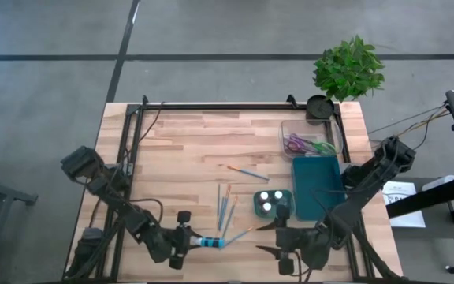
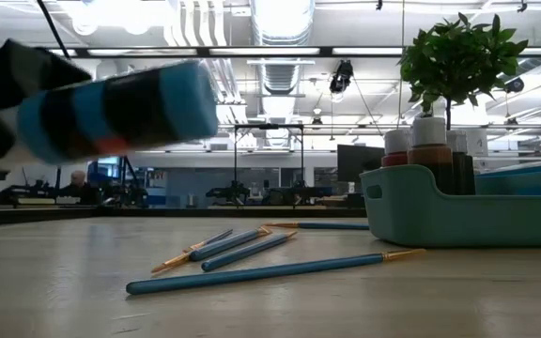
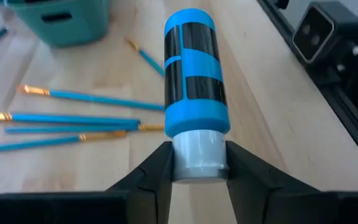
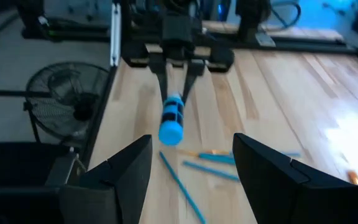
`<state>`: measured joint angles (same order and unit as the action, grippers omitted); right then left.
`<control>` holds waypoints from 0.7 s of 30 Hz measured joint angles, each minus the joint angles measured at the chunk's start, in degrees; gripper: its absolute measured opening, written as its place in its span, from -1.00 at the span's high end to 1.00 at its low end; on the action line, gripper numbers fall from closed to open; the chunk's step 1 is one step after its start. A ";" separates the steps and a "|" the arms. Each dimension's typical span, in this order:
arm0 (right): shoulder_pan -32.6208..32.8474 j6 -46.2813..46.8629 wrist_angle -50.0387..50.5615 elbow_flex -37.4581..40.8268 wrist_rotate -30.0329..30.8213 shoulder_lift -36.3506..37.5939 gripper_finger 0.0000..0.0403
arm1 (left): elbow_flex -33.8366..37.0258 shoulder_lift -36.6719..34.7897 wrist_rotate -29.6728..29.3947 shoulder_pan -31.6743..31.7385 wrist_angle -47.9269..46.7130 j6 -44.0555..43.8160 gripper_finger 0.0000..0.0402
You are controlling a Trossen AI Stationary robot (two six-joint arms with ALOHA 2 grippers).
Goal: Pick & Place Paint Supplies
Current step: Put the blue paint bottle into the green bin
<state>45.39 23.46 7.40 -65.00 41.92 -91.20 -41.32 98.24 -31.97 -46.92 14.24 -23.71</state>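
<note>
The blue paint tube point(image 3: 196, 74) is gripped by its white cap in the left gripper point(image 3: 197, 165). It should be kept level and carried to the teal bin point(image 1: 318, 189), beside which the right gripper point(image 4: 191, 163) waits open.

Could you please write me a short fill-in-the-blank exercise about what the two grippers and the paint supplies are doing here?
1. The left gripper is shut on the ____ cap of a blue paint tube.
2. The tube is held ____ the table, not lying on it.
3. The right gripper stands ____ and holds nothing.
4. Loose paintbrushes lie on the ____ tabletop.

Missing words: white; above; open; wooden
</note>
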 joint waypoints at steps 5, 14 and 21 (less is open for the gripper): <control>-3.00 -7.46 -13.58 5.94 -4.57 0.00 -0.10 | -0.02 -0.13 -0.03 1.71 2.95 4.28 0.41; -7.04 -15.17 -16.81 5.65 -13.17 -0.49 -0.10 | -0.02 -1.97 -0.03 3.69 3.15 8.65 0.41; -7.92 -26.39 -11.06 -3.43 -13.44 -9.11 -0.10 | -0.03 -4.85 -1.26 4.76 8.33 16.11 0.41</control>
<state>37.47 -2.93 -3.67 -68.42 28.49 -100.31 -41.35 93.39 -33.23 -42.16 22.57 -7.61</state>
